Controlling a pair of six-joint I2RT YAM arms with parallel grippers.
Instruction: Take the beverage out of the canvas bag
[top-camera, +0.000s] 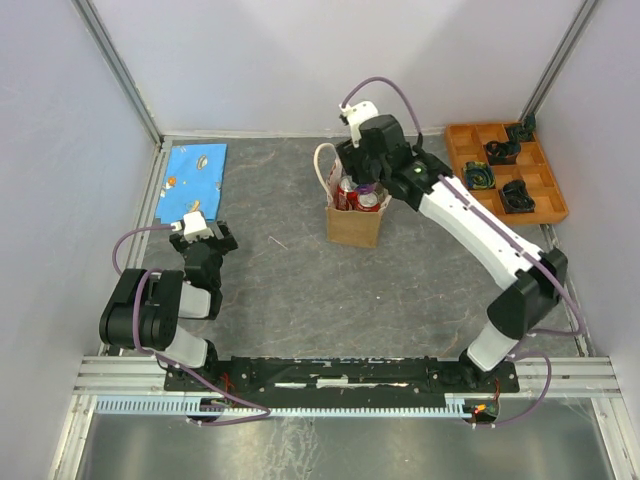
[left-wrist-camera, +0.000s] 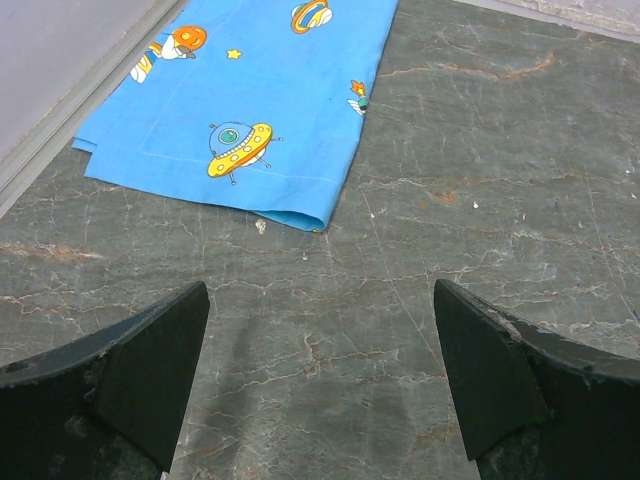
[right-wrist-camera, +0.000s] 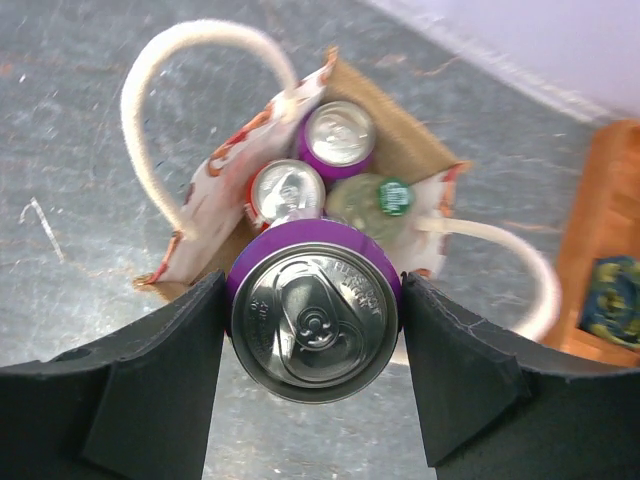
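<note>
Two matte right gripper (right-wrist-camera: 312, 300) fingers (right-wrist-camera: 150, 370) tight around a shiny purple can (right-wrist-camera: 315, 335) over the canvas bag (top-camera: 352, 228); left gripper (left-wrist-camera: 320, 300) agape.

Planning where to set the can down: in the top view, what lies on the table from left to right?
Blue space-print cloth → tan canvas bag with cream loop handles → orange compartment tray.
</note>
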